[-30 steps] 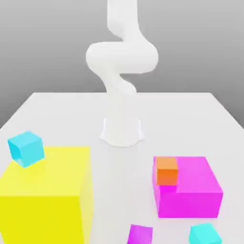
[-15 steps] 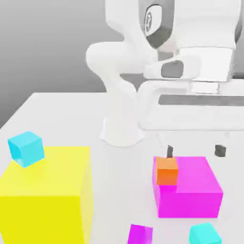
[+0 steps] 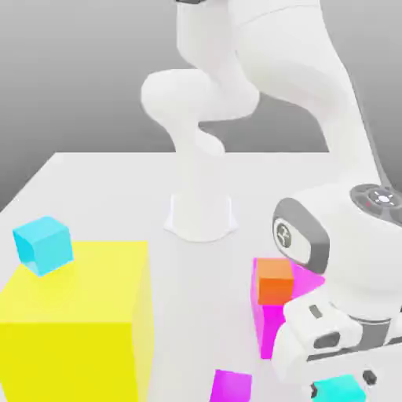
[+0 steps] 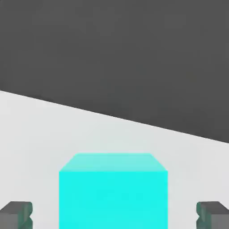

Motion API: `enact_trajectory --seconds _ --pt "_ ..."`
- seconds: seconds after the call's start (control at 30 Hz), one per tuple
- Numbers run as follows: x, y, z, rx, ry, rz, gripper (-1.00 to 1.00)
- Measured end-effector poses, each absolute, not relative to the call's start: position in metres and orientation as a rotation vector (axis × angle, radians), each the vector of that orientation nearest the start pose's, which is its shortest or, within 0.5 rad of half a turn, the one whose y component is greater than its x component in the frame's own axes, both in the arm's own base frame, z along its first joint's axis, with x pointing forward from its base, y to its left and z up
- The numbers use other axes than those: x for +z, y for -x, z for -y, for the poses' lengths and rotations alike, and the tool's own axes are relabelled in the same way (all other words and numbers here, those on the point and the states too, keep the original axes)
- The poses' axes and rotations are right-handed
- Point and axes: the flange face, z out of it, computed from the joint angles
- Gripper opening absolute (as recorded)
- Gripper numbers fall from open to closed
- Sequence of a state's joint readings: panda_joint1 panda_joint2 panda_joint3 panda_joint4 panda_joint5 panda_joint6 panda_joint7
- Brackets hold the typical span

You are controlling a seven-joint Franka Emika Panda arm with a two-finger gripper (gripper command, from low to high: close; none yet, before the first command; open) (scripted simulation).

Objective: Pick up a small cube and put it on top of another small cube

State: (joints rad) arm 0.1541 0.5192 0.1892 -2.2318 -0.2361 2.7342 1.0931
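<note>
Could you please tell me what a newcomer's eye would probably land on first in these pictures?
Probably the big yellow block at the exterior view's left, with a light blue cube tilted on top. Next might come the white arm, reaching down at the exterior view's right beside an orange cube on a magenta block. In the hand view, a bright cyan cube stands out between the open fingers.

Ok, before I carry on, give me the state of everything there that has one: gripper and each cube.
Gripper: open, a finger on either side of the near cyan cube, not touching it.
Near cyan cube: ungripped, between the fingers.
Orange cube: on the magenta block.
Cyan cube at the exterior view's left: on the yellow block, tilted.
Purple cube: ungripped.
</note>
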Motion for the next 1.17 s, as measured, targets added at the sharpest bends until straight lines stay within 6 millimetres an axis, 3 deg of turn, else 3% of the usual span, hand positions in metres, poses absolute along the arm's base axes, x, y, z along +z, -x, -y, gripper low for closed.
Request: enact_trajectory --seconds 0.17,0.3,0.33,0.4,0.53,0.6,0.63,0.73,0.87,0.9,1.03,1.07,1.17 --pt "0.137 -0.502 -0.195 -0.001 3.019 -0.863 -1.0" --pt "0.186 -0.504 -0.193 -0.007 3.018 -0.863 -1.0" --pt "0.204 -0.516 -0.179 -0.049 3.006 -0.898 -1.0" --pt "0.238 -0.537 -0.133 -0.104 2.955 -1.087 -1.0" --pt "0.297 -0.549 -0.034 -0.138 2.77 -1.55 -1.0" --pt "0.327 -0.544 0.02 -0.14 2.629 -1.792 -1.0" --pt "0.342 -0.537 0.057 -0.139 2.527 -1.937 -1.0" --pt "0.395 -0.503 0.148 -0.126 2.181 -2.313 -1.0" --pt "0.456 -0.45 0.208 -0.099 1.778 -2.596 -1.0" --pt "0.459 -0.438 0.213 -0.058 1.695 -2.645 -1.0" --pt "0.409 -0.428 0.214 -0.002 1.619 -2.688 -1.0" --pt "0.398 -0.427 0.213 0.0 1.616 -2.689 1.0" --pt "0.398 -0.427 0.213 0.0 1.616 -2.689 1.0"
